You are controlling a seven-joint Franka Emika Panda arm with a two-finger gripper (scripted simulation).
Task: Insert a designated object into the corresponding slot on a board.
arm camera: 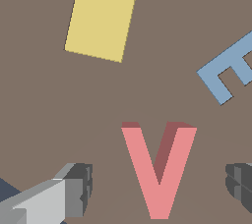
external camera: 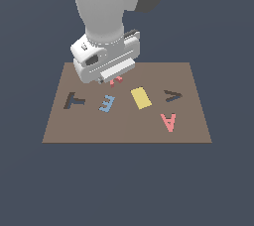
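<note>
The pink-red letter V [arm camera: 158, 169] lies flat on the brown board [arm camera: 44, 105]. My gripper [arm camera: 158, 184] is open, with one dark finger [arm camera: 78, 188] on each side of the V and a clear gap to it. In the exterior view the gripper [external camera: 115, 77] hangs low over the board's far middle [external camera: 124, 128], and only a bit of the V [external camera: 115, 81] shows under it. The dark V-shaped slot [external camera: 172, 95] is at the exterior view's right, well apart from the gripper.
A yellow rectangle [external camera: 141, 97] lies between the gripper and the slot. A blue letter E [external camera: 106, 103] and a dark T-shaped recess [external camera: 74, 100] are toward the exterior view's left. A pink-red letter A [external camera: 169, 121] lies near the slot.
</note>
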